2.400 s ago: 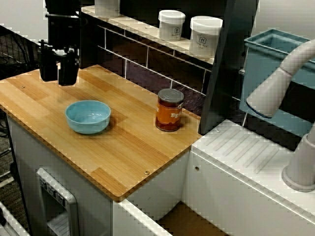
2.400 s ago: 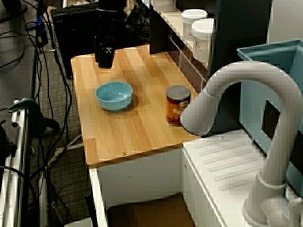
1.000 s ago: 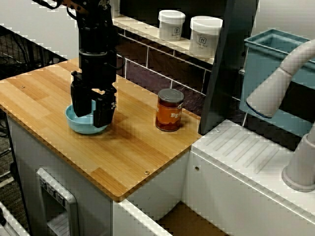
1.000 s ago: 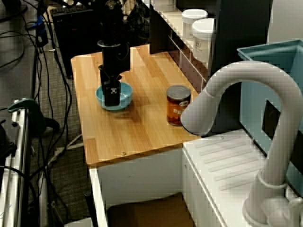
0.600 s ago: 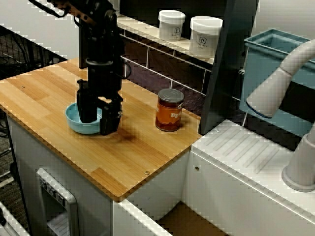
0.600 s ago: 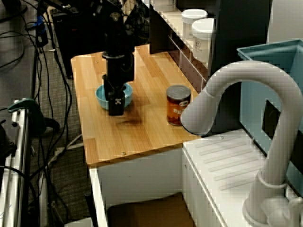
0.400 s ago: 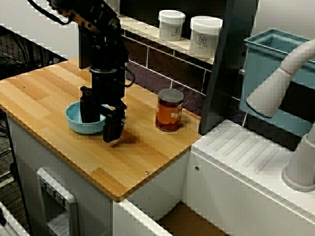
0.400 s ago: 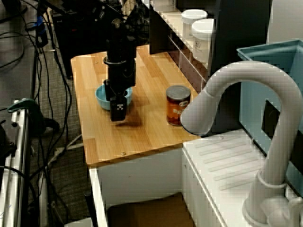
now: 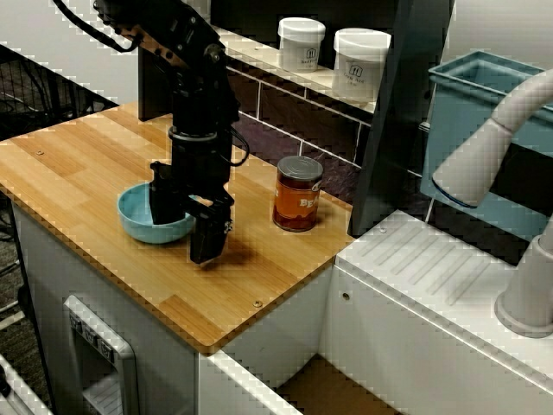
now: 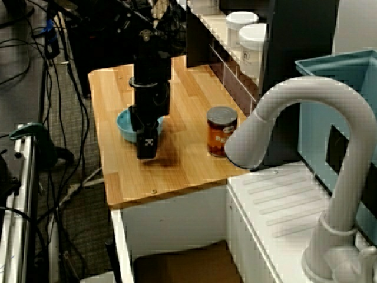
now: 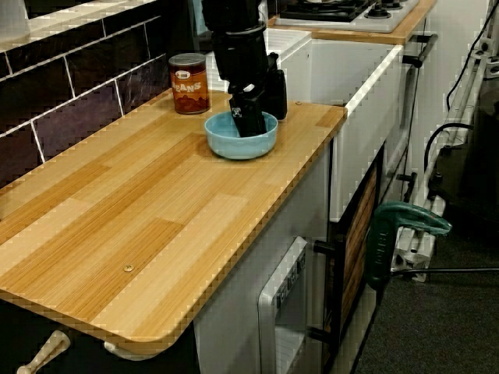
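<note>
**Astride the blue bowl's rim**

Finds the gripper (image 9: pixel 186 226) pointing straight down at the can-side edge of the blue bowl (image 9: pixel 138 216), with the jaws apart. Puts one finger (image 9: pixel 206 238) outside on the counter (image 9: pixel 78 164) and the other inside the basin, so the bowl's wall sits in the gap. Cannot tell from the high front view whether either one touches the wall. In the low view along the counter, looks close to the wall but not pressed shut on it. Reads the upright wrist as the likely reason for the fit, since a thin rim passes between the fingers most easily from directly above.

Places the bowl upright, mouth up and apparently empty, nearer the counter's front edge than the tiled wall. Leaves the orange-labelled tin can (image 9: pixel 297 194) standing just beside the gripper on the wall side, apart from both bowl and fingers. Shows two white lidded jars (image 9: pixel 301 43) on the shelf behind, well apart from the bowl. Shows a white faucet (image 9: pixel 484 156) and a teal bin (image 9: pixel 484 86) over by the sink, further off.
</note>
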You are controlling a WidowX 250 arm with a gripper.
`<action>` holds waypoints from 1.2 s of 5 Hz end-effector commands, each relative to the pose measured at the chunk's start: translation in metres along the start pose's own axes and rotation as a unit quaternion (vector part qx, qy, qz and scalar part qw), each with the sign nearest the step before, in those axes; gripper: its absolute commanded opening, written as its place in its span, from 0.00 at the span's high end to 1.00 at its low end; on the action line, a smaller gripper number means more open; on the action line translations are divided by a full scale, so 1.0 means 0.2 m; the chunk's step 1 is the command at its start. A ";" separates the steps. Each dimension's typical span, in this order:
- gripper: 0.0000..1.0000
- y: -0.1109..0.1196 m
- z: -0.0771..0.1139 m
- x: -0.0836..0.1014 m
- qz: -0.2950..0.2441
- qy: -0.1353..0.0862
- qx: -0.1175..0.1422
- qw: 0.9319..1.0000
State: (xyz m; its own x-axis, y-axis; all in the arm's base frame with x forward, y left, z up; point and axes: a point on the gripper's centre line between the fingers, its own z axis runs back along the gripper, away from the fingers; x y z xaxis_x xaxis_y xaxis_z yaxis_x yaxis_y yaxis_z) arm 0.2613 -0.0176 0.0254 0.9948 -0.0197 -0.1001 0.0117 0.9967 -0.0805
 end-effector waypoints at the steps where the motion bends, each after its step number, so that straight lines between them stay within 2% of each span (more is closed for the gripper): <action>1: 0.00 -0.12 0.02 -0.06 -0.015 -0.025 0.013 0.999; 3: 0.00 -0.19 0.05 -0.06 -0.019 -0.017 0.012 1.000; 4: 0.00 -0.17 0.09 -0.05 -0.016 -0.016 0.002 1.000; 6: 0.00 -0.08 0.29 -0.07 -0.005 -0.032 -0.026 0.999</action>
State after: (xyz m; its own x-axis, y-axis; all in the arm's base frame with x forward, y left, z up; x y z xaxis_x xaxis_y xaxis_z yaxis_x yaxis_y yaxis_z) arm 0.2473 -0.0324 0.0718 0.9946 -0.0226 -0.1010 0.0091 0.9912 -0.1318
